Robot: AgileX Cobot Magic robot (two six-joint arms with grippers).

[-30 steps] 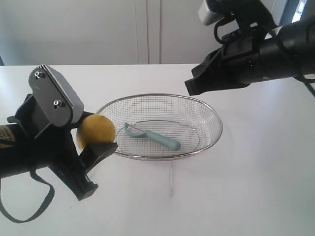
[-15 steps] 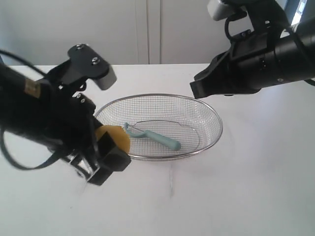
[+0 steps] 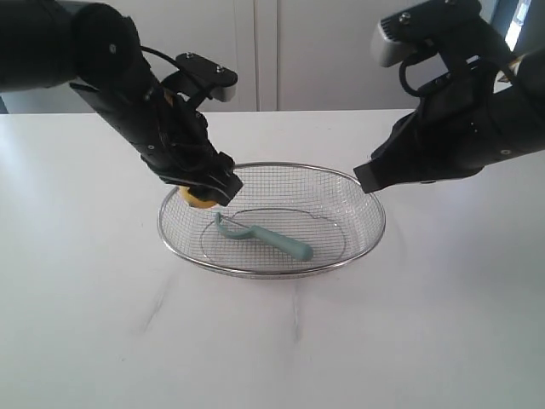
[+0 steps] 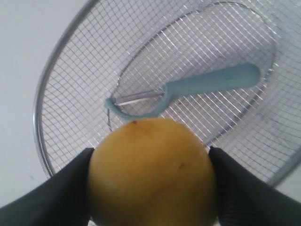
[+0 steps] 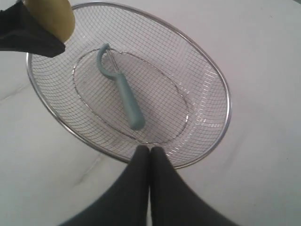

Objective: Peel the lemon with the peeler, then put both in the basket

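Status: peeler [image 3: 264,239] lies flat in basket [image 3: 380,223], placed. Lemon [image 4: 150,174] clamped in L gripper [image 3: 207,192], hanging over basket interior near rim, not yet released. Visible skin looks unpeeled. R gripper [image 5: 149,153] closed, empty, above opposite rim. Surface: plain white table [image 3: 426,341]; white panelled wall [image 3: 255,51] behind.

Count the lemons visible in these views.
1: the lemon, clamped in the left gripper over the basket's left side, near the peeler. None appear hidden.
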